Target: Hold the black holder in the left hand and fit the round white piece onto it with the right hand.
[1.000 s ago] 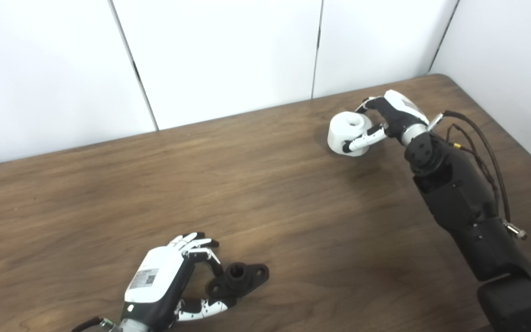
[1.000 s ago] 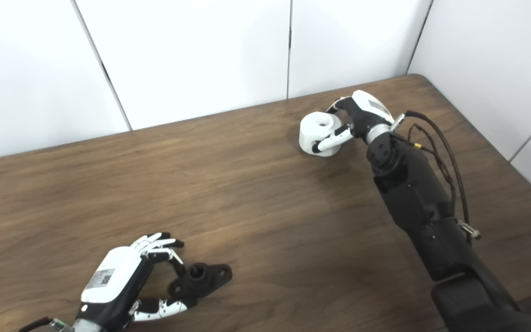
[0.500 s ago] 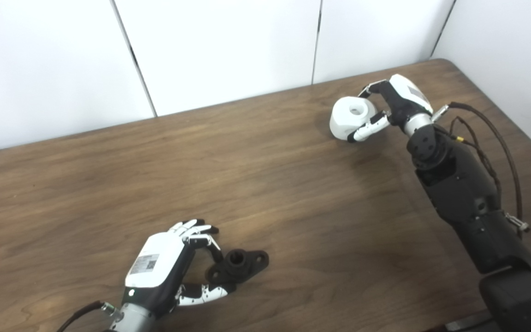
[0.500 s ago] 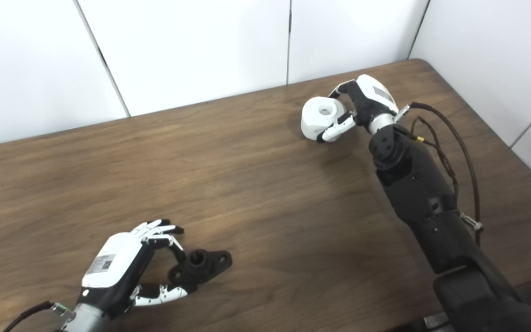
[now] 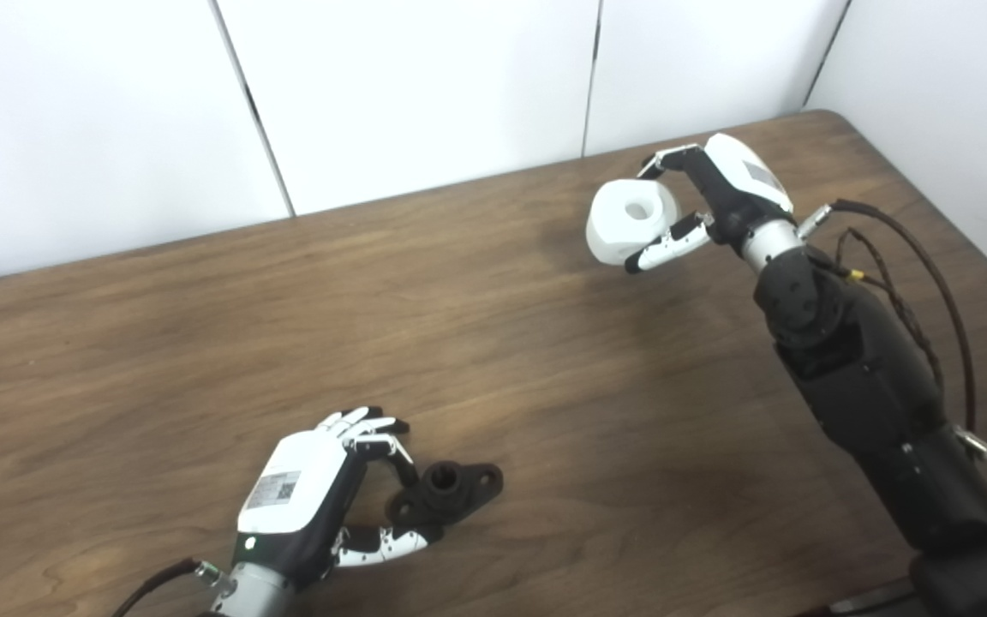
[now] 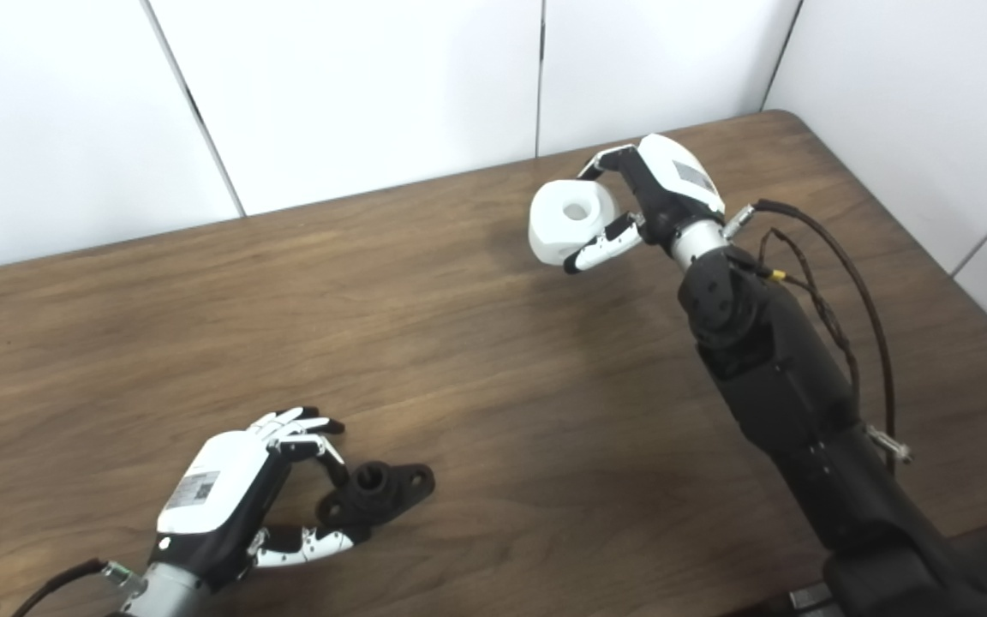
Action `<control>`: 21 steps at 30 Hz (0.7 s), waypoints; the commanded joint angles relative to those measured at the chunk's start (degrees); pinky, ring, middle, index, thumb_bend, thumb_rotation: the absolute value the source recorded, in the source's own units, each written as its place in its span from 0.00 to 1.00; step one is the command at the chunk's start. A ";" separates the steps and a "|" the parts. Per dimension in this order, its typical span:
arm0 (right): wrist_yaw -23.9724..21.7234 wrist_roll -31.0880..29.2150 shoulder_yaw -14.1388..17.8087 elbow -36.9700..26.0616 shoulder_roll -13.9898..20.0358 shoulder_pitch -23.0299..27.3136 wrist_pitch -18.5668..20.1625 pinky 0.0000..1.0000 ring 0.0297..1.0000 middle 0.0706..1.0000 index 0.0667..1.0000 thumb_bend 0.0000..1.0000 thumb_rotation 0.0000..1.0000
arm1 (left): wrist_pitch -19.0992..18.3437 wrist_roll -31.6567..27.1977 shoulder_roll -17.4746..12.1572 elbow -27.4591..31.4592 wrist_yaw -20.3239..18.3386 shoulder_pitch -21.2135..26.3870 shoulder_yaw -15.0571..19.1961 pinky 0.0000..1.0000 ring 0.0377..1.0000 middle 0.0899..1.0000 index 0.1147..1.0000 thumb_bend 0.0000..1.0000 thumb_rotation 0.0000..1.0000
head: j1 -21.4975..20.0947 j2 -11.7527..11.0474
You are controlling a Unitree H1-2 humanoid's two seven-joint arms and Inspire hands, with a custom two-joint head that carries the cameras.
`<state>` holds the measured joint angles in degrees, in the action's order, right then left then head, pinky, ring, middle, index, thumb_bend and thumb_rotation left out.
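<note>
The black holder point(image 5: 449, 491), a small flanged part with a round socket, lies flat on the wooden table point(image 5: 545, 377) near the front left. My left hand point(image 5: 309, 497) is curled around its left end, fingers on the far side and thumb on the near side, touching it. At the far right, my right hand point(image 5: 729, 193) is shut on the round white piece point(image 5: 631, 218), a chunky ring with a centre hole. That piece hangs above the table and casts a shadow beneath. In the right eye view the white piece point(image 6: 571, 221) is well apart from the holder point(image 6: 378, 490).
White wall panels point(image 5: 425, 94) run along the table's far edge and the right side. The table's far right corner point(image 5: 828, 120) is rounded. Brown cables point(image 5: 913, 257) loop beside my right forearm.
My right hand has lifted the white piece off the table and carried it a little to the left. The left hand and the holder have stayed put. The camera shifted slightly.
</note>
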<state>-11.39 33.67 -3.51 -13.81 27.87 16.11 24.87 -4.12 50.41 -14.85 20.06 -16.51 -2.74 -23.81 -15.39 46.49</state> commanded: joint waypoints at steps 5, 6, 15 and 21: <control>-5.81 1.50 0.12 -12.42 -2.95 -1.86 2.02 0.85 0.91 0.78 0.45 0.52 0.13 | -1.52 2.21 0.94 -1.49 -2.23 -0.11 -1.41 0.90 0.89 0.78 0.42 0.52 0.06 | 1.59 0.20; -7.60 2.42 0.42 -14.17 -4.06 -2.37 2.03 0.85 0.91 0.77 0.45 0.52 0.13 | -1.54 2.45 1.16 -1.59 -2.09 -0.07 -1.51 0.90 0.89 0.78 0.42 0.52 0.06 | 2.31 0.23; -22.26 7.10 3.14 -25.54 -11.82 -5.74 2.03 0.88 0.91 0.77 0.44 0.52 0.13 | -2.73 4.46 3.04 -2.59 -2.08 0.72 -2.82 0.90 0.89 0.78 0.42 0.52 0.06 | 5.96 0.75; -31.97 9.90 5.05 -30.01 -15.25 -6.47 2.04 0.88 0.90 0.76 0.44 0.53 0.14 | -3.08 6.03 4.24 -3.38 -1.82 1.07 -3.58 0.89 0.88 0.78 0.42 0.52 0.06 | 7.09 0.88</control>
<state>-42.56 42.64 0.51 -41.57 12.66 7.61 27.00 -6.39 55.06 -10.82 18.60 -16.15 -1.26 -25.99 -8.26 47.37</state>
